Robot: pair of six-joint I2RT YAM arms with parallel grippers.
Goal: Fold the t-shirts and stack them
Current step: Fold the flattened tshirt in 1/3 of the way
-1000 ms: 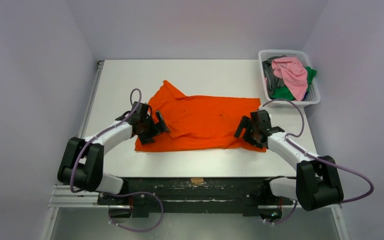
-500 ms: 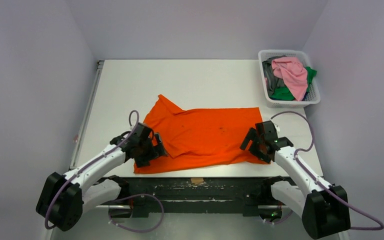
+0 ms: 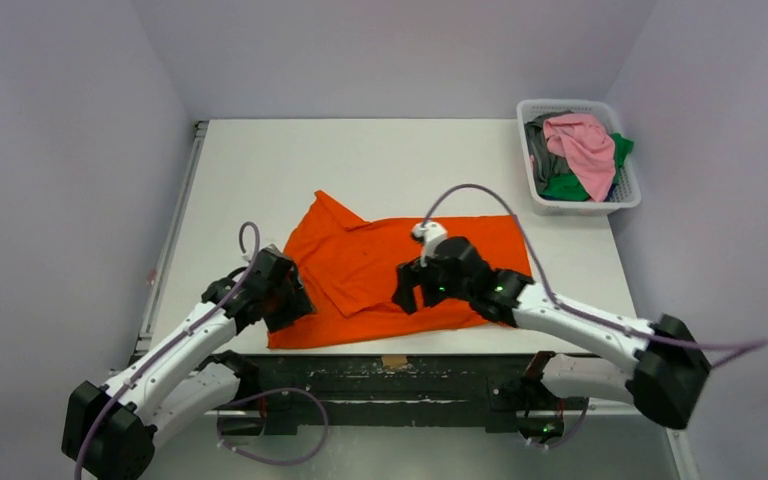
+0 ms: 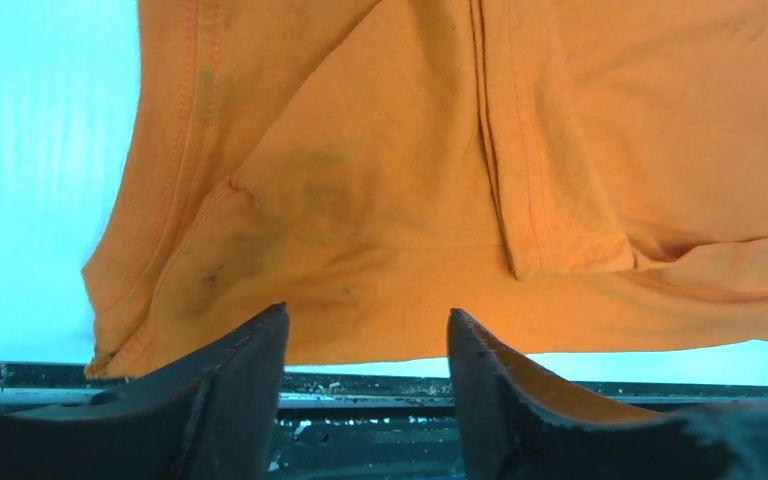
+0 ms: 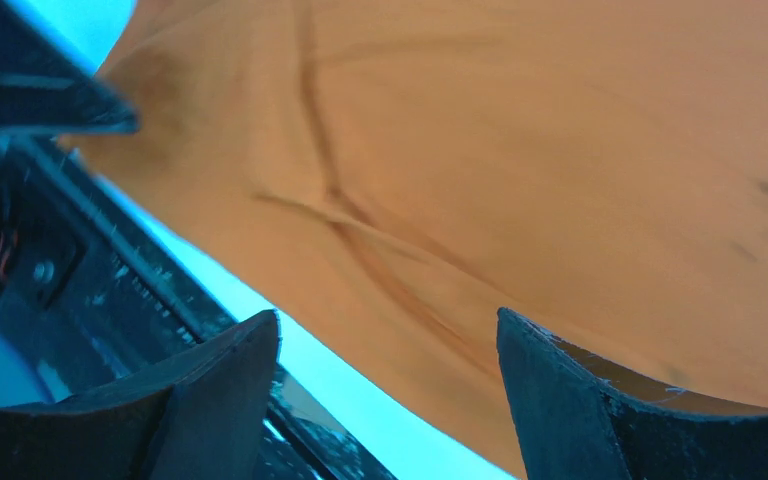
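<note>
Hovering with its jaws spread wide, the left end effector point(image 4: 367, 313) holds nothing. Just ahead of it lies the near-left corner of the orange shirt point(image 3: 380, 265), hem and a folded sleeve seam in plain sight. Over to the right end effector point(image 5: 388, 314): jaws parted as well, empty, poised above the middle of the same shirt, close to its near edge. Orange cloth fills the wrist view ahead of it. Whether either one touches the cloth, I can't tell. The shirt lies spread on the white tabletop point(image 3: 380, 160), reaching under both end effectors, one sleeve pointing away to the far left, small dark specks on it. Well beyond the right end effector, off to its far right, a white basket point(image 3: 585, 208) holds a pink shirt point(image 3: 582, 140), a green shirt point(image 3: 565, 187) and a grey shirt point(image 3: 538, 150), heaped together.
</note>
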